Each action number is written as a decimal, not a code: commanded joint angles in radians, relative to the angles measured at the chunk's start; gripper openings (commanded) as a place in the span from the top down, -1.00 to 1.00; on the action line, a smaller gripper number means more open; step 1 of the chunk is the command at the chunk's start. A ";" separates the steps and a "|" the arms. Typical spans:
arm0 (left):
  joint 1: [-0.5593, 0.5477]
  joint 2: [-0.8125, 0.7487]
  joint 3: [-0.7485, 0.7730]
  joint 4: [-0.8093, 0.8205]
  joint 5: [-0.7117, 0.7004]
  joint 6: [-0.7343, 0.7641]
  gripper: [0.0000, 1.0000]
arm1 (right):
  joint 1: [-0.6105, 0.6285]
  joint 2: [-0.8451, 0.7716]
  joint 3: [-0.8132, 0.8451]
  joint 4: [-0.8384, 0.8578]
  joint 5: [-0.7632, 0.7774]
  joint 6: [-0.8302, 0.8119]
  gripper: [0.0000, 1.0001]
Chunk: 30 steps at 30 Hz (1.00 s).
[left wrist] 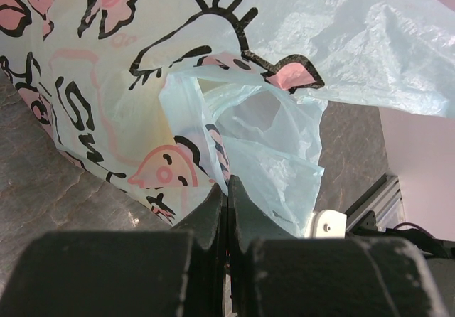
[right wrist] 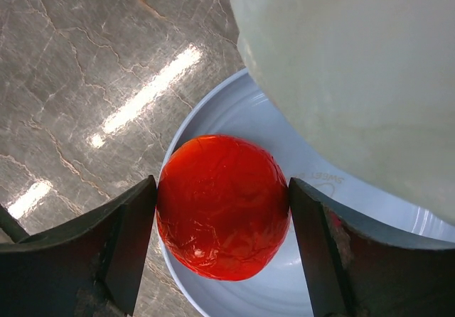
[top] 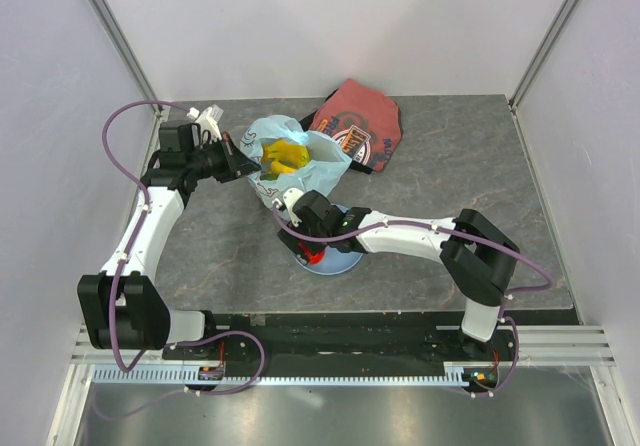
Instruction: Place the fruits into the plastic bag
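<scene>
The light-blue plastic bag (top: 305,166) lies open at the table's back middle, with yellow bananas (top: 285,156) inside it. My left gripper (top: 245,166) is shut on the bag's thin edge (left wrist: 234,171) and holds the mouth open; the cartoon print (left wrist: 170,82) fills the left wrist view. My right gripper (top: 305,251) is over the light-blue plate (top: 340,263). Its fingers (right wrist: 131,235) touch both sides of the red round fruit (right wrist: 222,207), just above or on the plate (right wrist: 234,111). The other small fruits are not in view.
A folded dark-red printed cloth (top: 360,126) lies behind the bag on the right. The small white piece at the back left is the camera mount on my left gripper. A pale blurred mass (right wrist: 355,82) fills the upper right of the right wrist view; I cannot tell what it is.
</scene>
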 commanded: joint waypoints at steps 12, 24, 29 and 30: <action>-0.003 -0.035 -0.001 0.017 0.006 0.024 0.97 | -0.020 0.007 -0.014 0.018 0.024 0.036 0.18; -0.003 -0.027 -0.006 0.019 0.006 0.022 0.97 | -0.050 -0.238 -0.133 0.026 0.125 0.120 1.00; -0.003 -0.024 -0.001 0.020 0.006 0.028 0.97 | -0.116 -0.350 -0.213 0.053 0.126 0.167 1.00; -0.003 -0.021 -0.001 0.019 0.007 0.028 0.97 | -0.132 -0.388 -0.223 0.061 0.108 0.177 1.00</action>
